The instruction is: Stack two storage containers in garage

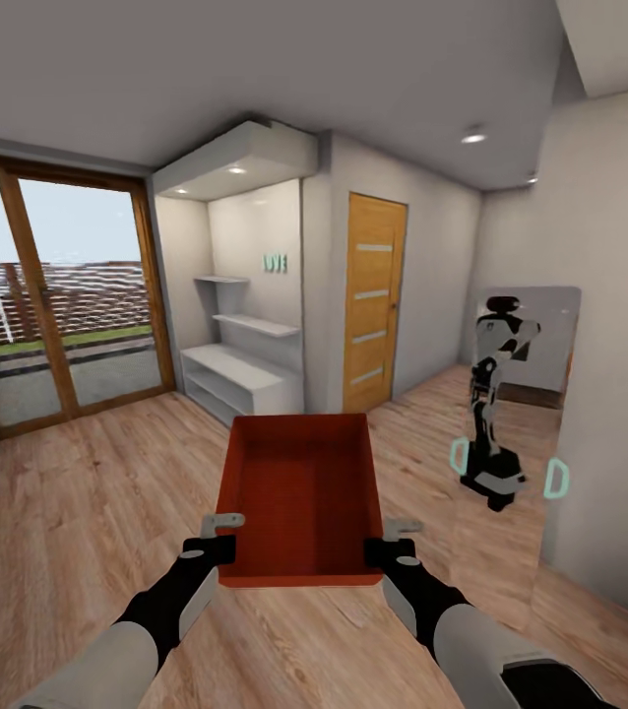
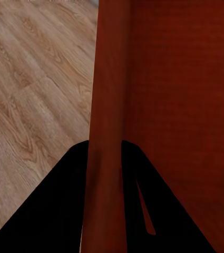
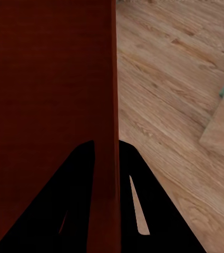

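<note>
Wood-plank room w/ glass doors [image 1: 63, 295], orange door [image 1: 373, 300] ahead: container [image 1: 299, 497] carried mid-air, left gripper [image 1: 218, 537] & right gripper [image 1: 393, 540] each clamped on a side wall near its rear corners; risk: bin tips fwd or slips in transit, thin-wall pinch only.

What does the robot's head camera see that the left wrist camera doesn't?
Head view alone: the whole open storage container carried between the left gripper and right gripper, the orange-wood door, white shelves, glass patio doors and a mirror reflecting the robot.

Left wrist view alone: a close look at the jaws closed over the container's side wall.

Both: the orange-red container and the light wood plank floor.
</note>
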Controlling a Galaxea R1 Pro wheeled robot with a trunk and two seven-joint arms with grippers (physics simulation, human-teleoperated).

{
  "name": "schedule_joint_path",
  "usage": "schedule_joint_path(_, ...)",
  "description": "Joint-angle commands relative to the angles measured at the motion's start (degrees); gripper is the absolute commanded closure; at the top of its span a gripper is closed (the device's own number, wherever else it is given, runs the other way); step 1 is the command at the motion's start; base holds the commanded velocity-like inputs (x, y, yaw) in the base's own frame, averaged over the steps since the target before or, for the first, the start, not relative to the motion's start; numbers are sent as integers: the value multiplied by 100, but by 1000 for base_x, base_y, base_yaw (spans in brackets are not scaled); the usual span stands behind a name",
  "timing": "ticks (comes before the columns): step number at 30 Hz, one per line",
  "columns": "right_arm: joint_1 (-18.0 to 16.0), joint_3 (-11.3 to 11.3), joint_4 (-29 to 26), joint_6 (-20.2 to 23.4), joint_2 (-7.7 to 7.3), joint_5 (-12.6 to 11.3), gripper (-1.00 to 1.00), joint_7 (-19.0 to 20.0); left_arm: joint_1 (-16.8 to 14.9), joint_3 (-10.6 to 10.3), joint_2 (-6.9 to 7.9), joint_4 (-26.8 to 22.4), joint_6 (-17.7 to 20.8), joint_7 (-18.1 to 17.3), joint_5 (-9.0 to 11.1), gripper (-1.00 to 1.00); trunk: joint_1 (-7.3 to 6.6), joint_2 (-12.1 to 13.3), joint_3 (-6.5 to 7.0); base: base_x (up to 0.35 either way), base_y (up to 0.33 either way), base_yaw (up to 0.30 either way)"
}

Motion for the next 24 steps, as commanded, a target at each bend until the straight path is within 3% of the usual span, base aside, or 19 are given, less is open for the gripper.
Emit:
schedule_joint_path(1, -6, -186, -16, -354, -248, 82, 100, -189, 1, 481, 13, 2, 37, 362, 37, 100, 5, -4, -2, 323, 0, 23)
schedule_joint_path(24, -6, -176, -16, -351, -246, 82, 100, -193, 1, 481, 14, 5, 40, 362, 37, 100, 5, -4, -2, 323, 0, 1)
